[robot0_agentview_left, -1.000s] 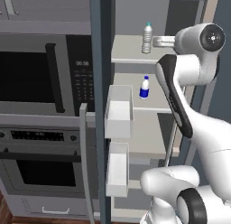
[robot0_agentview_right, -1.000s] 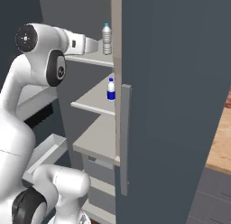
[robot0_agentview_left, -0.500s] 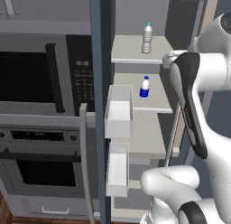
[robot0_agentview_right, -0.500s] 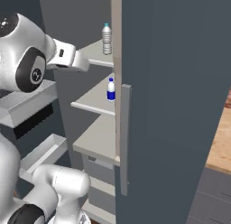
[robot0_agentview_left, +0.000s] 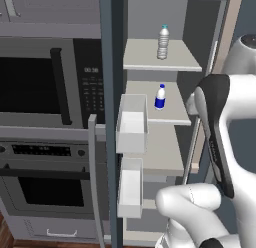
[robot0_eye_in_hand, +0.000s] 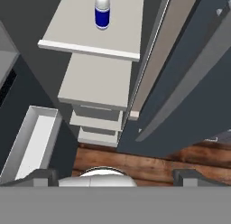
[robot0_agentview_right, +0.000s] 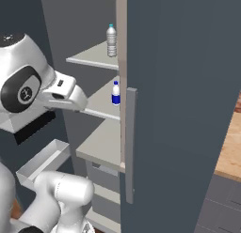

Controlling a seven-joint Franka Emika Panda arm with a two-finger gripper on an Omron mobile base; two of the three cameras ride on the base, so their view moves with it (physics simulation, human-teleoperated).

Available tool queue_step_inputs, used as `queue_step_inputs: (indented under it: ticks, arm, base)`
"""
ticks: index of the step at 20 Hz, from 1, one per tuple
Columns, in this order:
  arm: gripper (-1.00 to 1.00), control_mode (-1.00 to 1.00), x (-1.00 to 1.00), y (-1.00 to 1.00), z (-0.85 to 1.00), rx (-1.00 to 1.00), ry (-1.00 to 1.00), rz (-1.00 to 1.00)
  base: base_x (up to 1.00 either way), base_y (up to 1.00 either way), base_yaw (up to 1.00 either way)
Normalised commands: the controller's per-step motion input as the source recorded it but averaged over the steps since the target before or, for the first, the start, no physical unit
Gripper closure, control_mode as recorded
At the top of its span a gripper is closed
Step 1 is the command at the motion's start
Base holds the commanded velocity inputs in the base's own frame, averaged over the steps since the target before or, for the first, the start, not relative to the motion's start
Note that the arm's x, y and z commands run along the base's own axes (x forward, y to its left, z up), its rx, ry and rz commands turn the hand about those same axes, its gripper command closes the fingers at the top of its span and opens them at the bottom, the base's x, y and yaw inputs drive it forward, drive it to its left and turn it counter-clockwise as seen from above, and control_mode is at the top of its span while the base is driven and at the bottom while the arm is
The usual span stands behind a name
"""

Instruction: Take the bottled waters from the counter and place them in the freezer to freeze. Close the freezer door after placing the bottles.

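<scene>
The arm is pulling back out of the freezer (robot0_agentview_left: 150, 157): a second ago its hand was reaching in at the top shelf beside the ribbed bottle, and now it is hanging lower and nearer the base, looking down past the shelves to the wooden floor (robot0_eye_in_hand: 180, 162). I judge the placing done, and the step now coming is shutting the freezer door (robot0_agentview_left: 107, 112), which is standing wide open.

Going left to right in the left base view: the built-in microwave (robot0_agentview_left: 45, 82) and oven (robot0_agentview_left: 45, 187) are sitting unchanged; the freezer door is showing two white bins (robot0_agentview_left: 131, 123), one above the other; then the shelves are carrying both bottled waters, two in all. The ribbed bottle (robot0_agentview_left: 163, 42) is standing upright on the top shelf, and the blue-label bottle (robot0_agentview_left: 160, 97) upright on the shelf below, each alone on its shelf.

The pincer (robot0_eye_in_hand: 115, 174) is holding nothing; its two fingertips (robot0_eye_in_hand: 45, 175) are standing far apart at the edge of the hand view.
</scene>
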Motion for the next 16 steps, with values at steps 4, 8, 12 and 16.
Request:
queue_step_inputs:
  ticks: [4, 8, 12, 16]
  arm:
    - [-1.0, -1.0, -0.05, 0.01, -0.89, 0.0, 0.11, -0.01]
    - [-1.0, -1.0, 0.0, 0.0, -0.68, 0.0, 0.07, -0.09]
    - [-1.0, -1.0, 0.0, 0.0, -0.27, 0.02, 0.07, -0.02]
    - [-1.0, -1.0, 0.0, 0.0, 0.0, 0.0, 0.01, 0.0]
  base:
    - [0.0, 0.0, 0.0]
    - [0.0, 0.0, 0.0]
    - [0.0, 0.0, 0.0]
    - [0.0, 0.0, 0.0]
